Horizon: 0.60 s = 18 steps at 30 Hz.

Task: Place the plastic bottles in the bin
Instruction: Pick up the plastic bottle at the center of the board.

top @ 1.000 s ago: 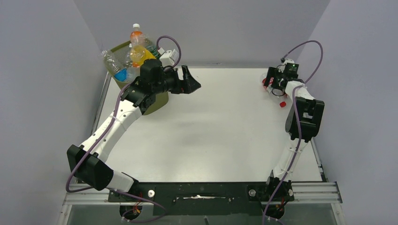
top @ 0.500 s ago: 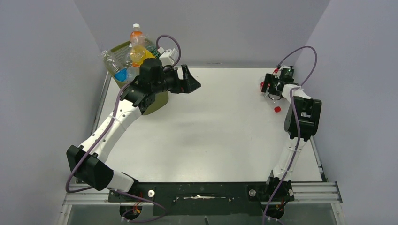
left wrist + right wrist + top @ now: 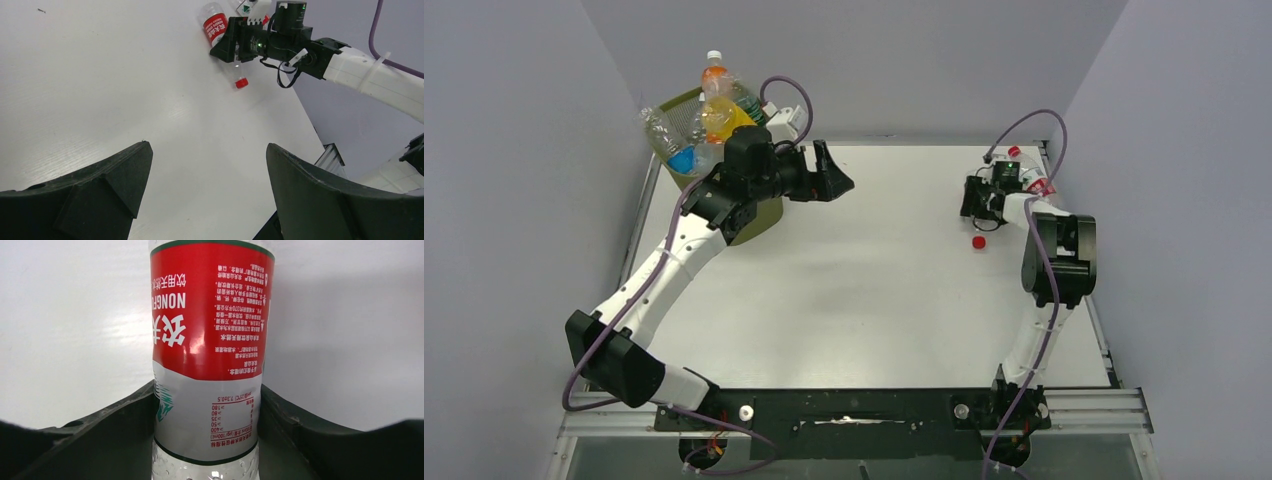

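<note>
A clear plastic bottle (image 3: 207, 340) with a red and white label lies on the white table at the back right. My right gripper (image 3: 207, 400) is shut on it, a finger pressed against each side of the label. From above, its red cap (image 3: 978, 242) pokes out in front of the right gripper (image 3: 980, 200); the left wrist view shows the same bottle (image 3: 215, 27) across the table. The olive-green bin (image 3: 764, 215) stands at the back left, heaped with several bottles (image 3: 717, 110). My left gripper (image 3: 834, 170) hangs open beside the bin, nothing between its fingers (image 3: 125, 170).
A second red-capped bottle (image 3: 1024, 172) lies by the back right table edge, just behind the right wrist. Grey walls close in the table on the left, back and right. The left forearm (image 3: 694, 235) crosses in front of the bin.
My right gripper has closed on the red-labelled bottle and shifted left, swinging the bottle's capped end left and nearer. The left arm has stayed still.
</note>
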### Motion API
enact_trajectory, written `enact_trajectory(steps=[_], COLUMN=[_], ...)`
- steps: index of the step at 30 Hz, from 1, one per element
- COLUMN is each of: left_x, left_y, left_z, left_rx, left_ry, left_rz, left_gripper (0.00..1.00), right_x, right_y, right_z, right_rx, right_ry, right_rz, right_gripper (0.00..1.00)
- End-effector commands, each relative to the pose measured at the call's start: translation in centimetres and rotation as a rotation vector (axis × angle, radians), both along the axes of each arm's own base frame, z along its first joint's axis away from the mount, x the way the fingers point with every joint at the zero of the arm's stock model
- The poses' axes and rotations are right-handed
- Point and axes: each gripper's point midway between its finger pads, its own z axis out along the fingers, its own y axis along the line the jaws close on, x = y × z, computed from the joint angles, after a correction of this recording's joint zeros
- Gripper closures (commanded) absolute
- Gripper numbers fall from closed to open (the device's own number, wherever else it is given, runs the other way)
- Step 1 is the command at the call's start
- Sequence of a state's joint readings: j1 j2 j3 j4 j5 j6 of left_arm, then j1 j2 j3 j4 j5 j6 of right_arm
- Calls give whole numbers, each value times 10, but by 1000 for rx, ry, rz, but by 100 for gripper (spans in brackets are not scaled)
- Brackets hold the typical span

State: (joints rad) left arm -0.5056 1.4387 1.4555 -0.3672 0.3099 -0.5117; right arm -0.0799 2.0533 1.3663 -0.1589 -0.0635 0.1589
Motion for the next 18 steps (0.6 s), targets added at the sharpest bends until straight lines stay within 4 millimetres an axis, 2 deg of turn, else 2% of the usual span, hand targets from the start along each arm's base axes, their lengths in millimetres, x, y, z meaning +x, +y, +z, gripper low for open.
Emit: enact_trajectory(steps=[1,4,9,11,15,18], left_x=[-8,-9,-9,-8,-6,0], left_y=[7,9,16,19,30,33], left_z=[30,27,18,11,0,-12], left_rx=[-25,-17,18,28,23,36], left_ry=[-70,-64,-39,-22,-28,-20], left_rz=[19,31,61,81,154,183], left_gripper=[15,15,15,15,15,15], right_x=[-17,-35,-72,-95,-149,-182], right_y=[40,66,128,166,230,258], right_z=[30,46,83,94,101,106], right_rx=[28,76,188,224,298,350], right_ry=[-51,-79,-159,-171,-169,-177], right_rz=[41,62,174,253,403,465], right_gripper=[50,50,50,50,49,49])
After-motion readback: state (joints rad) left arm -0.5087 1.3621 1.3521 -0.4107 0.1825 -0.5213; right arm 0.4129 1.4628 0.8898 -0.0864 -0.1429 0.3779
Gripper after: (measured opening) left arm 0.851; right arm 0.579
